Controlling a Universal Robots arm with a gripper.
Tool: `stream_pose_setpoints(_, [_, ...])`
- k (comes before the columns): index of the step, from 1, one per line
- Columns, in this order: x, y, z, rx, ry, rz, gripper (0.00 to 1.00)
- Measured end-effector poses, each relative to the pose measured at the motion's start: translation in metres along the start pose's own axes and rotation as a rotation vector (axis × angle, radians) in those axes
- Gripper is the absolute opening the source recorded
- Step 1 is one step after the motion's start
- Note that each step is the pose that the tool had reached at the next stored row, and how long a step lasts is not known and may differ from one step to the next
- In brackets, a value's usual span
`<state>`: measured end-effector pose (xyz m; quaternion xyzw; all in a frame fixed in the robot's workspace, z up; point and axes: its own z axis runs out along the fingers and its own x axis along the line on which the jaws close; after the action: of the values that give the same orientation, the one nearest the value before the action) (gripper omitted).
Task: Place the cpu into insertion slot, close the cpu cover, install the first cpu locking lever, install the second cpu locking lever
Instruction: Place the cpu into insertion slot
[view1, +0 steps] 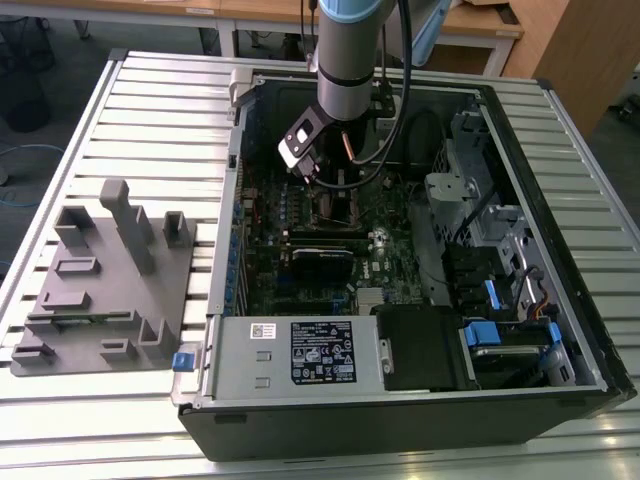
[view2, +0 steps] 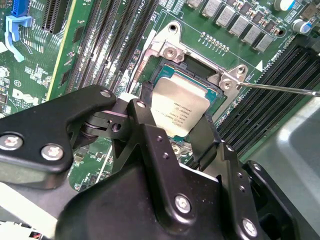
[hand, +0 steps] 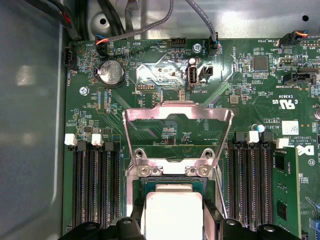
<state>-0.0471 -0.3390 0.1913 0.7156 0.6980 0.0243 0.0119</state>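
Observation:
My gripper (view1: 335, 185) reaches down into the open computer case over the insertion slot (view1: 340, 210). In both wrist views its black fingers (view2: 142, 117) press on opposite sides of the cpu (view2: 177, 107), a pale silver square, so it is shut on it. The cpu (hand: 172, 210) lies level within the slot's rim (view2: 167, 75); whether it is fully seated I cannot tell. The cpu cover (hand: 177, 111), a thin silver frame with a big window, stands swung open behind the slot. A thin wire locking lever (view2: 280, 89) sticks out sideways from the hinge bracket.
Black memory slots (hand: 92, 185) flank the socket on both sides. A grey labelled power supply box (view1: 300, 350) and a black card (view1: 320, 262) lie nearer the case front. A drive cage (view1: 480, 200) is at the exterior view's right, a grey fixture tray (view1: 100, 280) on its left.

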Motion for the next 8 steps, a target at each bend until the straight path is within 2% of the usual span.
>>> stream_pose_setpoints(7, [0.0002,0.0001,0.0006,-0.0009,0.0015,0.000,0.55])
stream_pose_setpoints(8, [0.0002,0.0001,0.0005,-0.0006,0.0012,0.000,0.61])
